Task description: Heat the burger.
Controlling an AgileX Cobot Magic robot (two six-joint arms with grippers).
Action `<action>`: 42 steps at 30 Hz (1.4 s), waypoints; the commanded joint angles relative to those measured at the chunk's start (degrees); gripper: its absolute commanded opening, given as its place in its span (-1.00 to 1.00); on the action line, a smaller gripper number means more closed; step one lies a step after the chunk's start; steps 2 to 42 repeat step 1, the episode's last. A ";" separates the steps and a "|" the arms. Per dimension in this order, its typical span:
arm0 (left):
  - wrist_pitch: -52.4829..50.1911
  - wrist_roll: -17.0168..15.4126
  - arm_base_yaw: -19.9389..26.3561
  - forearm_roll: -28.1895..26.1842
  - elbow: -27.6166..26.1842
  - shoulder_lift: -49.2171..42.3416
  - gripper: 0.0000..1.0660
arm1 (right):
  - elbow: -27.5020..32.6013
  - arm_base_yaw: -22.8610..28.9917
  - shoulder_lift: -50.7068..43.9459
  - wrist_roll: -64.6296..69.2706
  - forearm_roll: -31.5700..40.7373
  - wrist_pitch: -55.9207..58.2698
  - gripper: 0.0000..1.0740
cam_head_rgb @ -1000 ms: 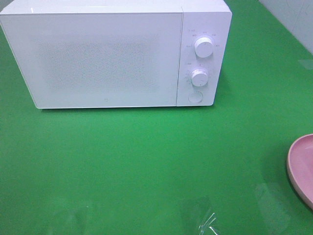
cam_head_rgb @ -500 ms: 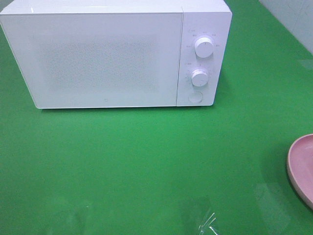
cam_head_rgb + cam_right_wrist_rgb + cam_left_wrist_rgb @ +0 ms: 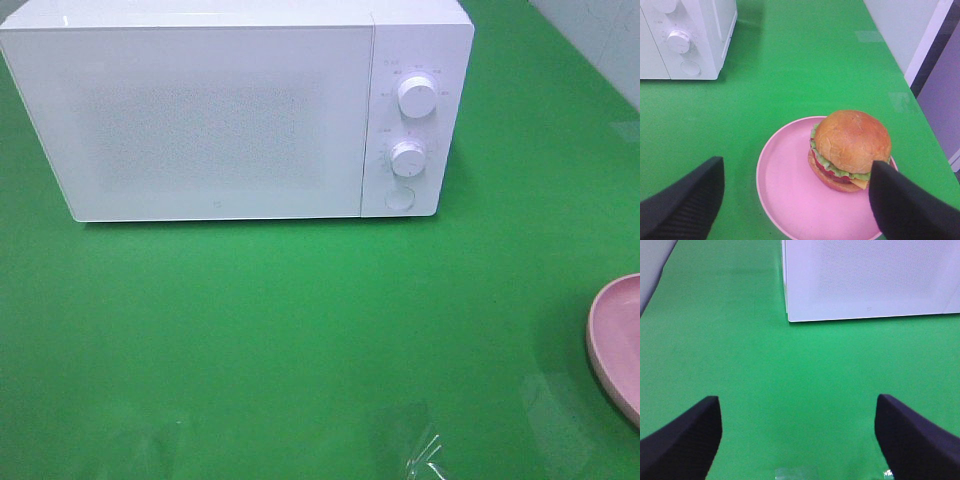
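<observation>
Burger [image 3: 850, 149] sits on pink plate [image 3: 790, 200], off to knob side of microwave [image 3: 220, 120], door shut. Right hand [image 3: 795, 200] wide open above plate, holds nothing, ready to grab. Left hand [image 3: 797, 440] open, empty, faces door

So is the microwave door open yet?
No, the microwave door sits flush and shut, and the burger rests on the pink plate out on the green table.
</observation>
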 commanded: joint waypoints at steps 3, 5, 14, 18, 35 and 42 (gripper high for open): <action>0.23 0.00 0.00 -0.06 -0.06 -1.38 0.44 | 0.11 -0.29 -1.55 -0.34 0.06 -0.40 0.39; 0.23 0.00 0.00 -0.06 -0.06 -1.38 0.44 | 0.11 -0.29 -1.55 -0.34 0.06 -0.40 0.39; 0.23 0.00 0.00 -0.06 -0.06 -1.38 0.44 | 0.11 -0.29 -1.55 -0.34 0.06 -0.40 0.39; 0.23 0.00 0.00 -0.06 -0.06 -1.38 0.44 | 0.11 -0.29 -1.55 -0.34 0.06 -0.40 0.39; 0.23 0.00 0.00 -0.06 -0.06 -1.38 0.44 | 0.11 -0.29 -1.55 -0.34 0.06 -0.40 0.39; 0.23 0.00 0.00 -0.06 -0.06 -1.38 0.44 | 0.11 -0.29 -1.55 -0.34 0.06 -0.40 0.39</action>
